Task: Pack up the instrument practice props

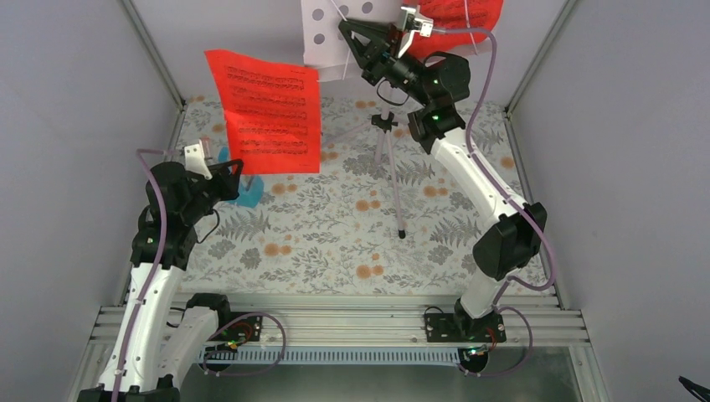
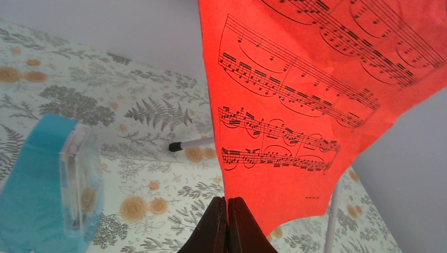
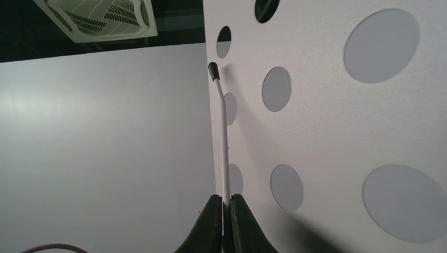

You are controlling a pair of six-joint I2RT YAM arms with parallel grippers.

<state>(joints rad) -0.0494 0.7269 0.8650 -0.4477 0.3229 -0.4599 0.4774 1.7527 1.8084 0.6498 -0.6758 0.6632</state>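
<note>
You have the pale lilac music stand (image 1: 387, 146) upright on its spread tripod legs at the far middle of the table (image 1: 335, 251). Its flat desk (image 3: 342, 121) is pierced with round holes. The right end effector (image 3: 225, 197) is pinched on the thin wire page holder (image 3: 224, 132) at the desk's edge. One red sheet (image 2: 316, 95) with black notes is held up off the table, clamped at its lower edge by the left end effector (image 2: 227, 199). A second red sheet (image 1: 456, 15) shows on the right half of the desk, partly hidden. The light-blue metronome (image 2: 42, 195) stands on the table near the left end effector.
</note>
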